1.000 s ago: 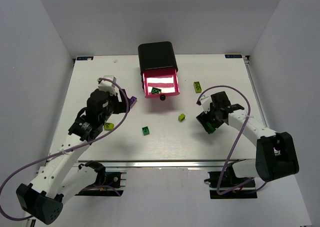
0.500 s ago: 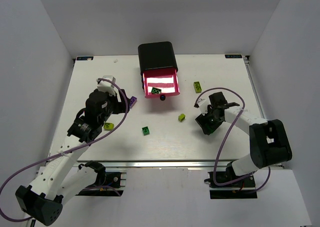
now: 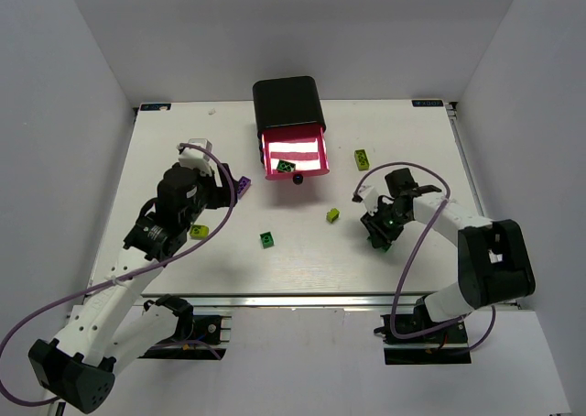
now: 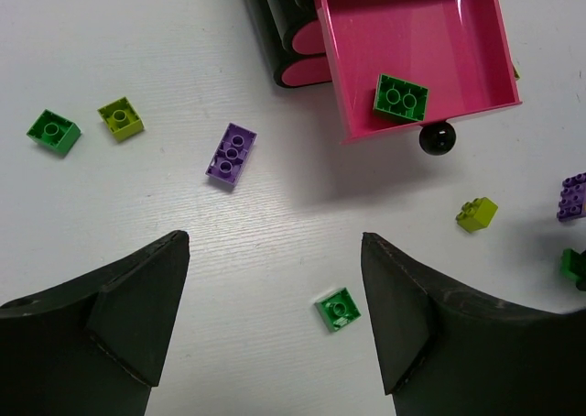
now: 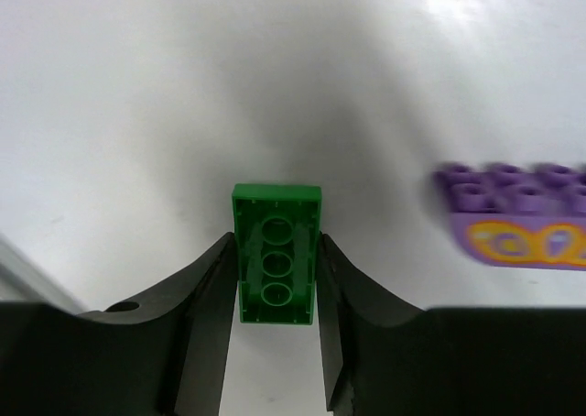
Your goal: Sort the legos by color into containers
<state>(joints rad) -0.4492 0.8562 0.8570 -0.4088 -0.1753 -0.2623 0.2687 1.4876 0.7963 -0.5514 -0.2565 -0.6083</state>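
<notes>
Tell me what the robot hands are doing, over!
Left gripper open, empty. Right gripper shut on green brick. Drawer open, second green brick inside. Purple brick beside the right gripper, not touching.

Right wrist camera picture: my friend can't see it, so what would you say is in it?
The right gripper squeezes a green lego between its two black fingers, with the lego's hollow underside facing the camera. Behind it is the white table, and a purple lego with a printed side lies off to the right, apart from the green one.
</notes>
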